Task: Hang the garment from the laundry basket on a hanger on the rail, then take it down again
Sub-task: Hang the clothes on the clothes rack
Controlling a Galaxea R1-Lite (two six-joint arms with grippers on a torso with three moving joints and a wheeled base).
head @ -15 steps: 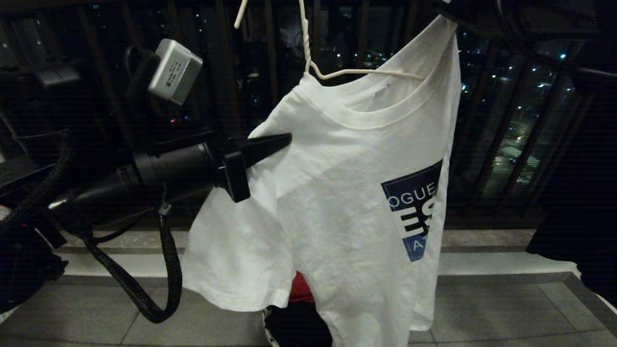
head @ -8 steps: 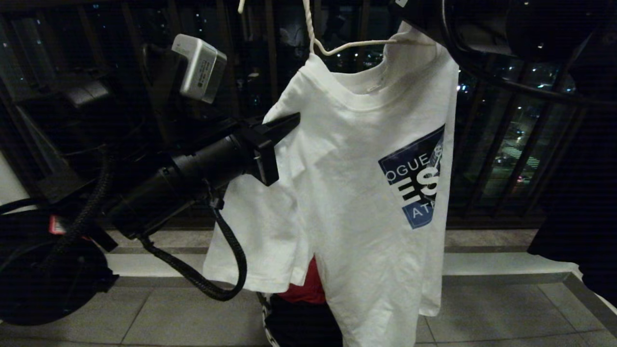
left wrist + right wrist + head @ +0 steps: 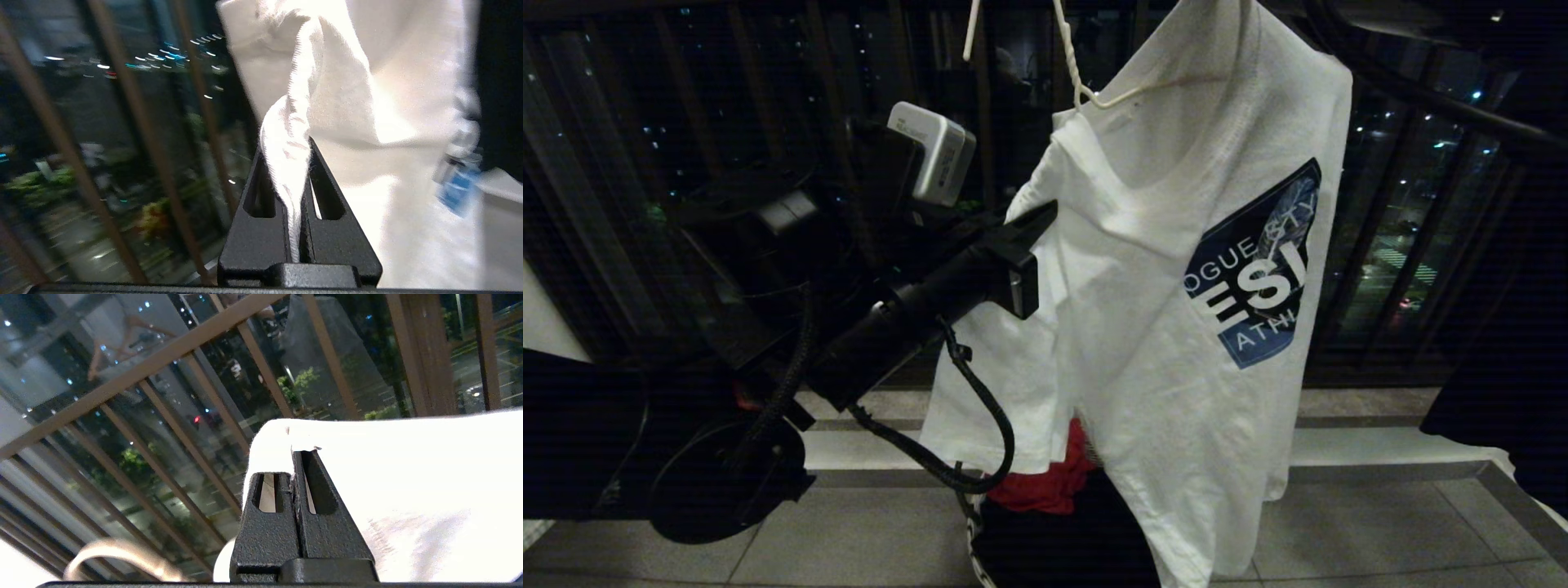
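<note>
While garment (image 3: 1143, 327) hangs, red cloth (image 3: 1049, 482) below, balcony bars (image 3: 1372, 220) behind.

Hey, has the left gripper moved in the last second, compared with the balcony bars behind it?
Yes. The left gripper, shut on the garment, has gone to the right against the balcony railing bars.

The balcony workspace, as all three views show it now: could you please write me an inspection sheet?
Surface: grey tiled floor.
Job's things: T-shirt draped on wire hanger; basket and rail not identifiable.
Clutter: red cloth below the shirt.
Grippers: left gripper shut on the shirt's edge; right gripper shut on white fabric.
Cables: black braided cable looping under the left arm.
Surroundings: dark railing bars, night city lights.
</note>
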